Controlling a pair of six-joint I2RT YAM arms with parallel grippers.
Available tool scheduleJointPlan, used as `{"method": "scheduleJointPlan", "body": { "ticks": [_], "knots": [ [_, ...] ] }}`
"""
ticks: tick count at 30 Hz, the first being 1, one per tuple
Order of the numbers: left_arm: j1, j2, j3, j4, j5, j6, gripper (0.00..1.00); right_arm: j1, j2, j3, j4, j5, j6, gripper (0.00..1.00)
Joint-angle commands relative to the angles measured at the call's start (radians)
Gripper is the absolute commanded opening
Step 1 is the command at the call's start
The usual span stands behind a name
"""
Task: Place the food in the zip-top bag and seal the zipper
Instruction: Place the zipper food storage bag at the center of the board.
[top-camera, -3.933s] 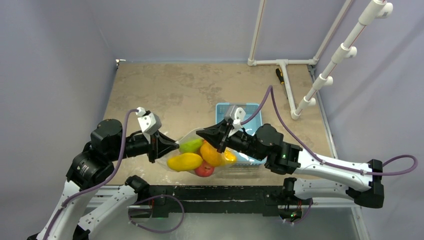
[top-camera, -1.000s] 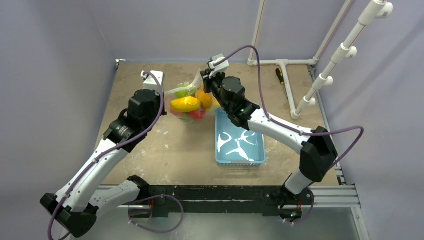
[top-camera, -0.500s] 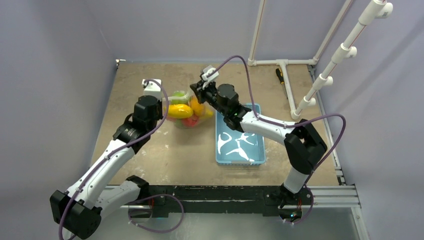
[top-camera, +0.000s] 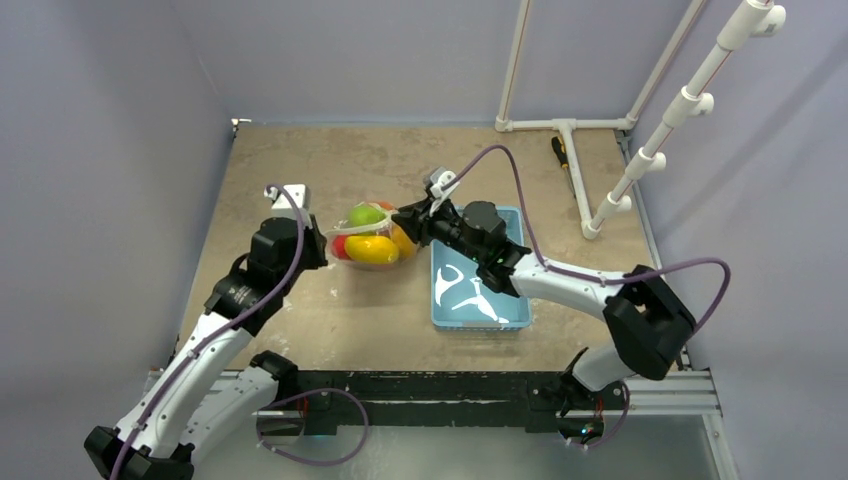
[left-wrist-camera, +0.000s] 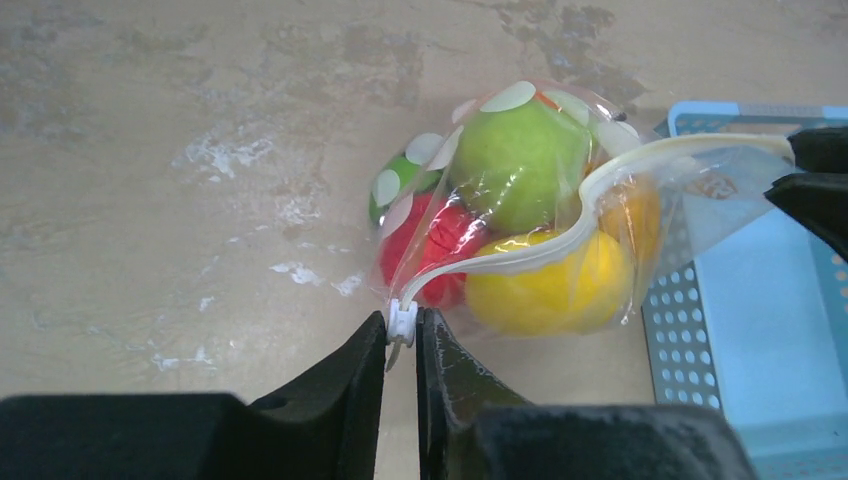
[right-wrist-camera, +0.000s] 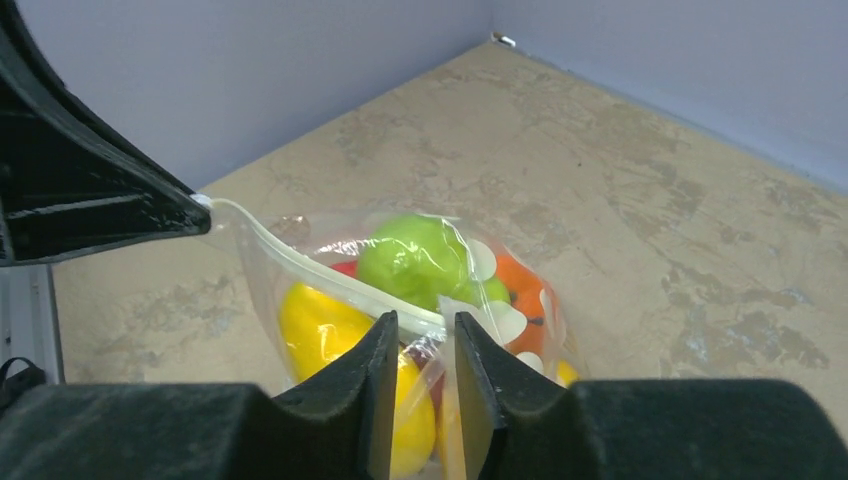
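Basket stands just right of bag.

Right wrist view: the zip-top bag's lower part is hidden behind the fingers of the right gripper. Left wrist view: the basket is cut by the right edge. Top view: the zipper is visible as a white strip.

Lab test cell: worn table, plain walls round it, PVC pipe frame at its far-right corner.

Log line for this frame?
left gripper shut on zipper | right gripper open at other end | food in zip-top bag | above table
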Motion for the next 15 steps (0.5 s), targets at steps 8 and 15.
{"method": "scheduleJointPlan", "body": {
  "ticks": [8,15],
  "knots": [
    [0.004,-0.06,0.017,-0.118,0.212,-0.172,0.52,0.004,-0.29,-0.139,-0.049,0.064,0.068,0.6],
    [0.004,-0.099,0.048,-0.198,0.238,-0.187,0.9,0.003,-0.473,-0.163,-0.114,0.123,0.12,0.71]
  ]
}}
